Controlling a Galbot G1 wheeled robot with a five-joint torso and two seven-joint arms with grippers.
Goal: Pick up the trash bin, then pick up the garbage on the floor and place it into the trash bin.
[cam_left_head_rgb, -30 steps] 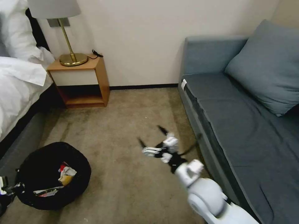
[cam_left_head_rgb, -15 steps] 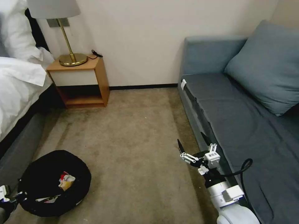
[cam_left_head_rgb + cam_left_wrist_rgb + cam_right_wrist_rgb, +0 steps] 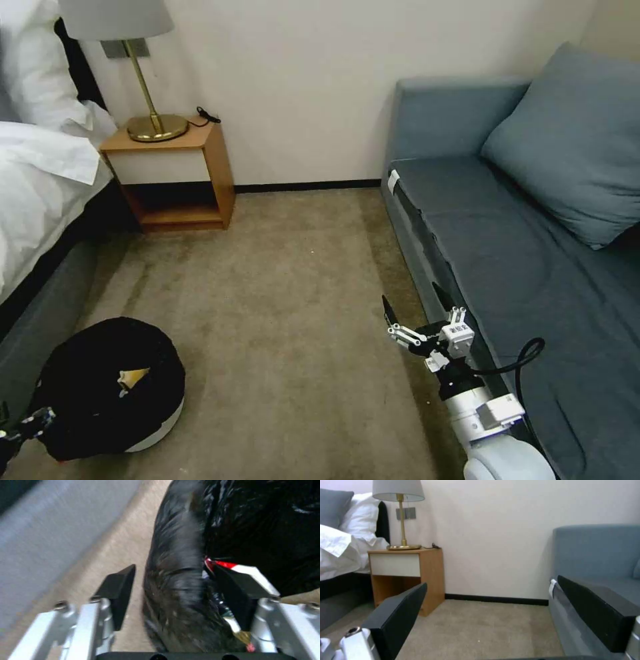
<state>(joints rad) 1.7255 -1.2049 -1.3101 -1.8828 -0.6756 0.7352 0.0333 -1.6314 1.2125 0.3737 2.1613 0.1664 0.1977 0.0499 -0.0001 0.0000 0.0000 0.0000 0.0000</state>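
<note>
Head view: trash bin (image 3: 113, 390) on carpet (image 3: 280, 300) at about 8 o'clock, tilted, white wall showing under the black liner; a tan scrap of garbage (image 3: 132, 377) lies inside. Left gripper (image 3: 181, 590) straddles the bin's bagged rim, one finger outside, one inside; fingers about half open around the rim, contact cannot be told. A red-and-white wrapper (image 3: 245, 568) sits by the inner finger. Right gripper (image 3: 415, 309) at 5 o'clock beside the sofa (image 3: 520, 267), fingers wide, empty.
</note>
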